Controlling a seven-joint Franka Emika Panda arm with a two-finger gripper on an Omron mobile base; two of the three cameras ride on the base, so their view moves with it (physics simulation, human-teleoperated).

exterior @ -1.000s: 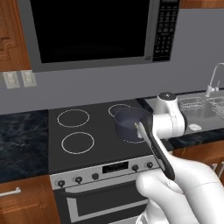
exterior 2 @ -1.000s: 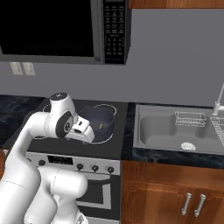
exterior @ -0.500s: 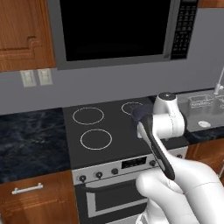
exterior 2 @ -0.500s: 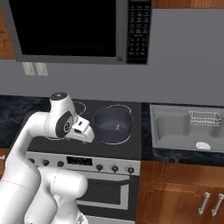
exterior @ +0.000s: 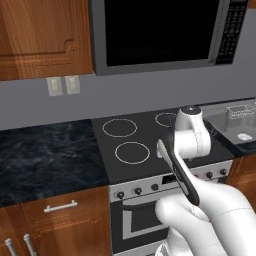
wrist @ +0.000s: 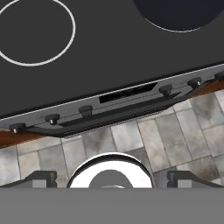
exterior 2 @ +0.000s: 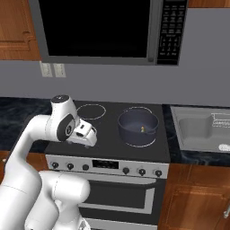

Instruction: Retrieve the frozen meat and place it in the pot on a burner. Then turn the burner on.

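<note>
While the frozen meat (exterior 2: 142, 130) lies in the pot (exterior 2: 138, 126), arm-hidden leftward.

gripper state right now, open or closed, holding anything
Gripper: open, fingertips spread wide apart, nothing between them. It hangs over the stove's front edge; the frozen meat lies in the pot.

Pot (exterior 2: 138, 126) on black cooktop (exterior 2: 105, 130)

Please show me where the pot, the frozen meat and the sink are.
pot (exterior 2: 130, 133): right base view, on its front wall.
frozen meat (exterior 2: 143, 130): right base view, on the scrap inside the pot.
sink (exterior 2: 194, 130): right base view, on its basin floor.
</note>
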